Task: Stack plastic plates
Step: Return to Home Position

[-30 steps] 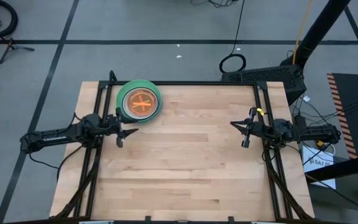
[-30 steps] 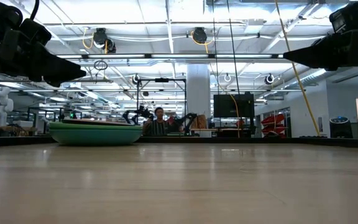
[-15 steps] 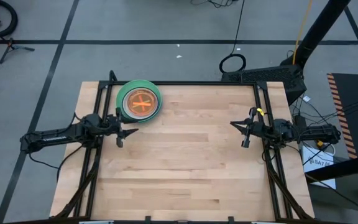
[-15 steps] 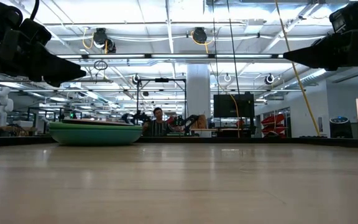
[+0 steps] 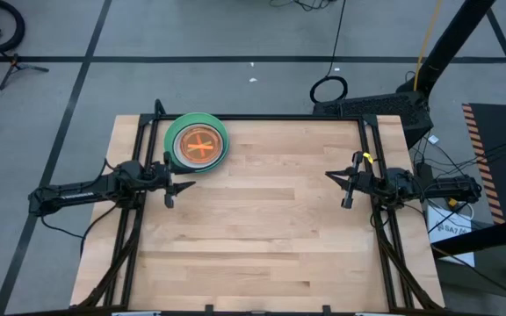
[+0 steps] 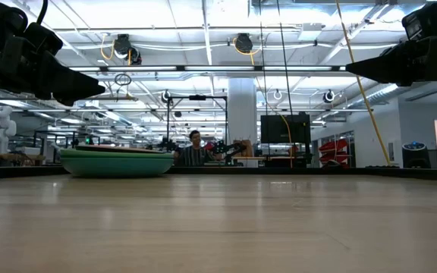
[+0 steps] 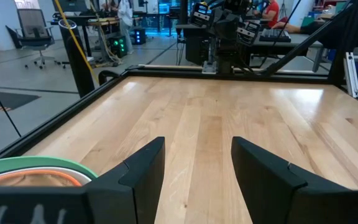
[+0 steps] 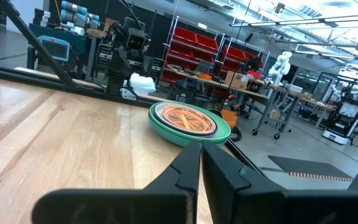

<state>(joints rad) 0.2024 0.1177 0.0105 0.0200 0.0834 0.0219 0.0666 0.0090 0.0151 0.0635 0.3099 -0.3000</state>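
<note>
I read the stacking as done: the plastic plates [image 5: 198, 144] sit in one pile at the table's [image 5: 262, 237] far left corner, orange on top, a wide green rim beneath. I'm on the return home. The left gripper [image 5: 172, 188] hangs just beside the pile, fingers spread and empty; the right gripper [image 5: 344, 188] is well apart at the right edge, fingers drawn together on nothing. Next, I judge, both arms only need parking clear. Since half a second ago, neither arms nor pile have shifted.

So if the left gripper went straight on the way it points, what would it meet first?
Probably nothing nearby: the left gripper points across bare table, past the plate stack at its side, toward the right arm opposite.
</note>
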